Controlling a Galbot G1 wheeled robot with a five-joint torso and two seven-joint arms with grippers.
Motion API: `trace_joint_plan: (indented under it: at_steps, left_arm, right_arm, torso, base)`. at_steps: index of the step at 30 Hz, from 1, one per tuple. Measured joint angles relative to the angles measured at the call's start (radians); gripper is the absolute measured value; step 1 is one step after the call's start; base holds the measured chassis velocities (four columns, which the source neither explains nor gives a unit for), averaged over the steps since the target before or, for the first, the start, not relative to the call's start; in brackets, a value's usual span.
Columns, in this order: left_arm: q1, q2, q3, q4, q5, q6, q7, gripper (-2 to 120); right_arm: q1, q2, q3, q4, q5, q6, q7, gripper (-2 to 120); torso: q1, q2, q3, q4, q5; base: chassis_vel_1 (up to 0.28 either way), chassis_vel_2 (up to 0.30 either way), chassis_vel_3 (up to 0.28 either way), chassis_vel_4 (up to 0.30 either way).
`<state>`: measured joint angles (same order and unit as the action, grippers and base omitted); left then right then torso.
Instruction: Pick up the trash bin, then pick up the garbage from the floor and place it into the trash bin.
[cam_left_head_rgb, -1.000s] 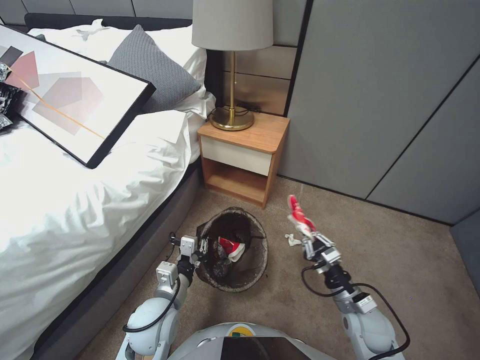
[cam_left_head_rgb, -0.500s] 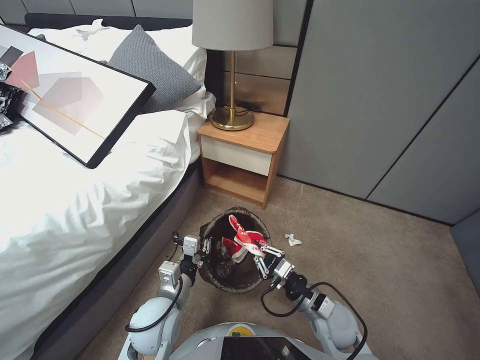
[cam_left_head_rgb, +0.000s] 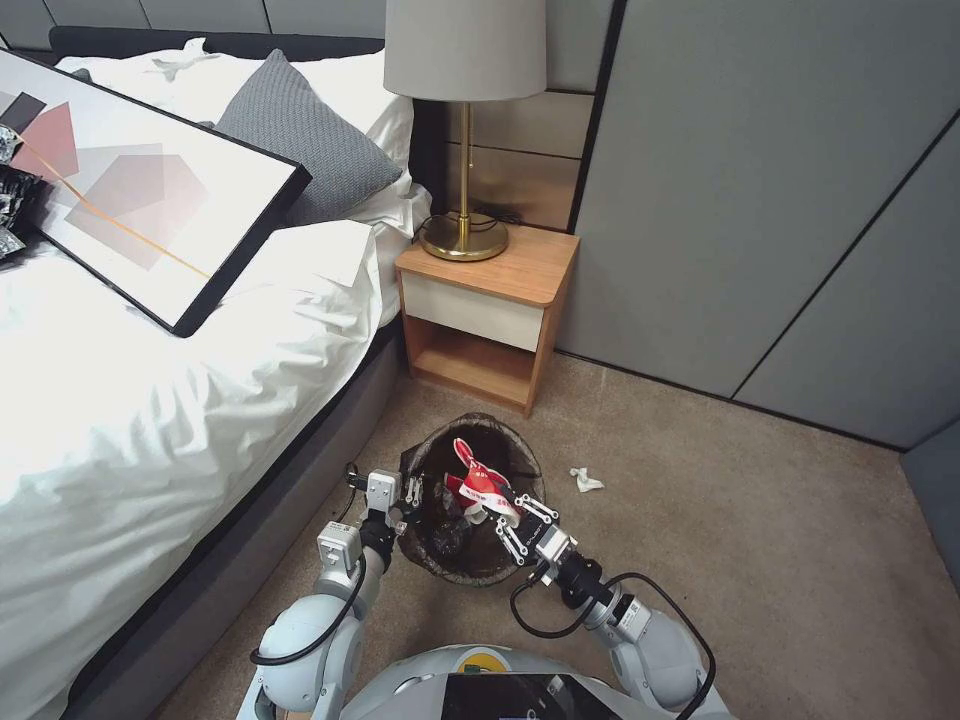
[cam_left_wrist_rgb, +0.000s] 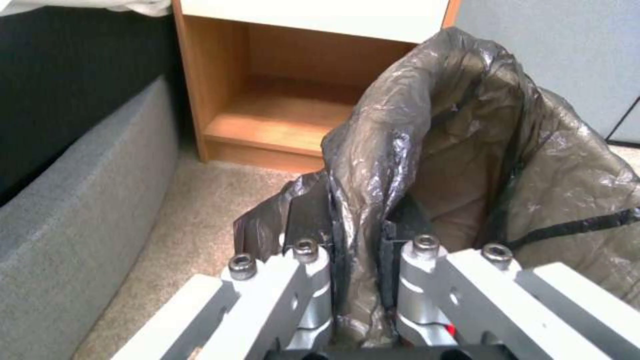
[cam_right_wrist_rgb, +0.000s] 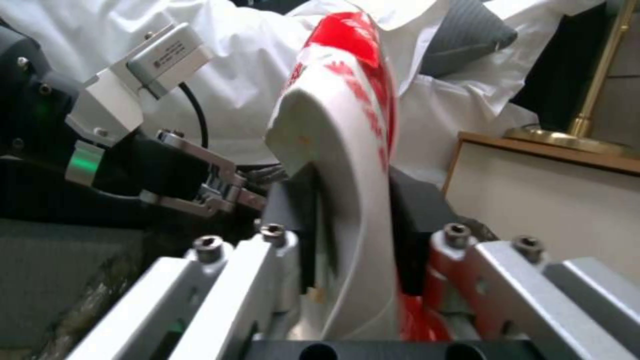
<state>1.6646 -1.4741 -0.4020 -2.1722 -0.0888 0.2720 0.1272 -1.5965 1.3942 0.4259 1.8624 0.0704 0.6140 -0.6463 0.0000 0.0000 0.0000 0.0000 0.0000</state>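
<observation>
A bedroom with tan carpet underfoot and grey wall panels from 12 to 3 o'clock; a bed with rumpled white linen runs along 9 to 11 o'clock, a framed picture lying tilted on it and a grey pillow behind; at 12 o'clock stands a wooden nightstand (white drawer front, open shelf below) carrying a brass lamp with a pale shade.

The trash bin sits on the carpet just in front of the nightstand, close to the bed base, its dark brown bag draped over the rim; the left hand is at the bin's 9 o'clock edge, its fingers closed narrowly on the bag-covered rim, as the left wrist view shows.

The right hand reaches over the bin's 4 o'clock edge, pinching a flattened red-and-white paper cup above the opening; in the right wrist view the cup stands between the two dark pads, gripped on both sides; more red-and-white litter lies inside the bin.

A white scrap lies on the carpet at the bin's 3 o'clock, well apart from both hands.
</observation>
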Motion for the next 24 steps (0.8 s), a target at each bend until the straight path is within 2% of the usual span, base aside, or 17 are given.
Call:
trace_joint_plan:
  at_steps: [3,6,7,10,12,14,16,19,24]
  left_arm:
    - [0.0,0.0,0.0,0.0,0.0,0.0,0.0,7]
    - [-0.002,-0.002,0.0,0.002,0.0,0.0,0.0,7]
    - [-0.002,-0.002,0.0,0.002,0.0,0.0,0.0,7]
    - [-0.004,-0.003,0.0,0.006,0.001,0.0,0.0,7]
    - [-0.004,-0.003,0.0,0.007,0.001,0.0,0.0,7]
    - [-0.005,-0.004,0.0,0.012,0.001,0.0,0.0,7]
    - [-0.005,-0.004,0.0,0.013,0.001,-0.001,0.0,7]
    - [-0.005,-0.004,0.0,0.014,0.002,-0.001,0.0,7]
    - [-0.005,-0.004,0.0,0.013,0.002,-0.001,0.0,7]
  right_arm:
    - [0.002,0.0,0.0,0.0,0.0,0.0,0.001,32]
    - [0.006,0.0,0.001,0.0,-0.003,-0.001,0.003,47]
    - [0.006,0.0,0.001,0.0,-0.003,-0.001,0.003,47]
    - [0.007,0.0,0.001,-0.001,-0.007,-0.001,0.003,65]
    - [0.007,0.0,0.001,-0.001,-0.007,-0.001,0.004,68]
    - [0.008,0.0,0.001,-0.001,-0.008,-0.001,0.007,80]
    - [0.008,0.0,0.001,-0.001,-0.008,-0.001,0.007,83]
    - [0.005,0.001,0.002,0.003,-0.009,-0.001,0.007,96]
    - [-0.001,0.001,0.01,0.017,-0.01,0.002,0.014,100]
  torso:
    - [0.0,0.0,0.0,0.0,0.0]
    - [0.0,0.0,0.0,0.0,0.0001]
    - [0.0,0.0,0.0,0.0,0.0001]
    - [0.0,0.0,0.0,0.0,0.0001]
    - [0.0,0.0,0.0,0.0,0.0001]
    - [0.0,0.0,0.0,0.0,0.0001]
    - [0.0,0.0,0.0,0.0,0.0001]
    - [0.0,0.0,0.0,0.0,0.0]
    - [0.0,0.0,0.0,0.0,0.0001]
  base:
    - [0.0,0.0,0.0,0.0]
    - [0.0,0.0,0.0,0.0]
    - [0.0,0.0,0.0,0.0]
    - [0.0,0.0,0.0,0.0]
    - [0.0,0.0,0.0,0.0]
    - [0.0,0.0,0.0,0.0]
    - [0.0,0.0,0.0,0.0]
    - [0.0,0.0,0.0,0.0]
    - [0.0,0.0,0.0,0.0]
